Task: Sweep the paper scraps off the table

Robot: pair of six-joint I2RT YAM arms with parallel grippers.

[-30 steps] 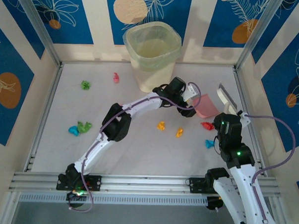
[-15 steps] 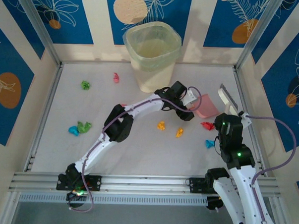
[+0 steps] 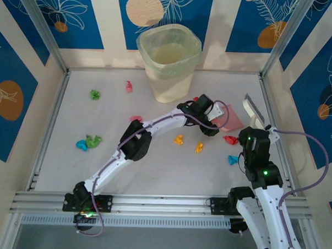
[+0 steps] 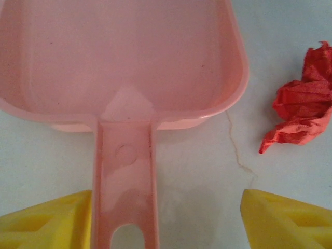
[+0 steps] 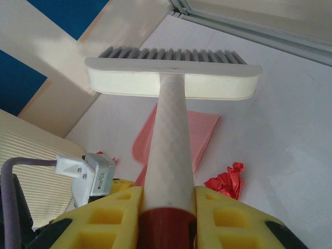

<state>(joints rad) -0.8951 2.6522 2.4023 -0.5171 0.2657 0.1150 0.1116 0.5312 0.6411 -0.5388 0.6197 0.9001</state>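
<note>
Checked against the two prior top views. Found the left gripper point(image 4: 167, 207) lowered over the dustpan point(image 4: 129, 62), its spread narrowing on the way. Found it now astride the dustpan handle point(image 4: 124, 181), one yellow finger point(image 4: 46, 220) against the handle's side and the other well apart from it. Jaws released, nothing grasped yet. Noted no shift in the dustpan or in any scrap. Judged as pickup of the dustpan in progress, sweeping not yet begun.

Found the right gripper point(image 5: 166, 207) clenched on the stem of the brush point(image 5: 171, 83). Brush head raised just beside the dustpan's mouth side, bristles pointing away from the wrist.

Located the paper scraps point(image 3: 178, 139) all on the table point(image 3: 152, 179), none inside the dustpan:
- red scrap point(image 4: 301, 104) just beside the dustpan's rear corner, not touching;
- cyan one a little past the red, farther from the dustpan;
- two orange ones near the dustpan's handle side;
- pink, green and cyan ones well apart from the dustpan, off its handle end.

Recorded the red scrap's long axis as roughly in line with the dustpan handle, slightly slanted, narrow tip toward the handle end. Could not assign an axis to the others, too small and crumpled. Recorded the dustpan's own long axis along its handle, with the handle toward the left gripper and the mouth away from it, toward the brush.
</note>
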